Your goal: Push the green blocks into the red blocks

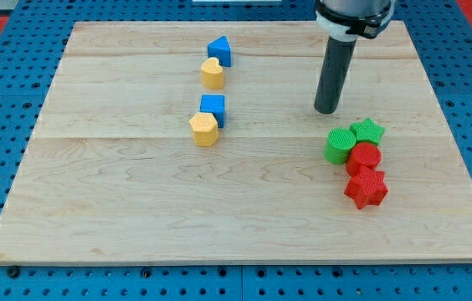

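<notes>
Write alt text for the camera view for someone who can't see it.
My tip stands just above a tight cluster at the view's right: green cylinder, green star, red cylinder and red star. Two blue-and-yellow block pairs sit left of centre on the wooden board.

Straight dark rod, white collar, my tip (326,110) blunt
</notes>
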